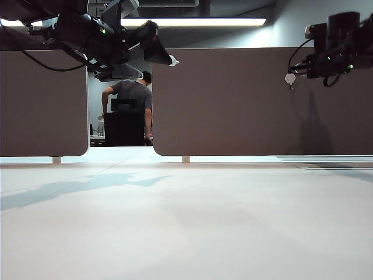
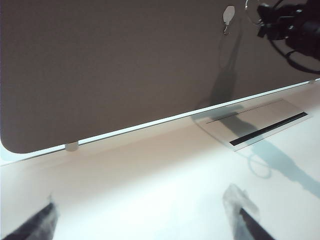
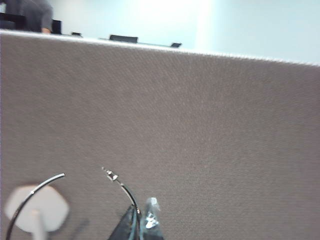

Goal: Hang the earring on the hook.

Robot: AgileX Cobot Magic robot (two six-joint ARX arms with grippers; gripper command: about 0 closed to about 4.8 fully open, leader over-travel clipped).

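Note:
The earring [image 3: 125,192], a thin silver wire hoop with its ends apart, is pinched at its rim by my right gripper [image 3: 139,225], which is shut on it. The hoop's other end [image 3: 35,192] passes in front of the hook [image 3: 42,212], a small white hexagon on the brown panel. In the exterior view the hook [image 1: 290,77] sits high on the right panel, just left of my right arm [image 1: 341,41]. My left gripper [image 2: 140,220] is open with nothing between its fingertips [image 2: 245,215]. It hangs high at the upper left [image 1: 166,55].
Two brown partition panels [image 1: 233,105] stand along the far edge of the white table [image 1: 186,221]. Through the gap between them I see a person and a black chair [image 1: 125,125]. A flat plate with a dark slot [image 2: 265,127] lies on the table below the hook.

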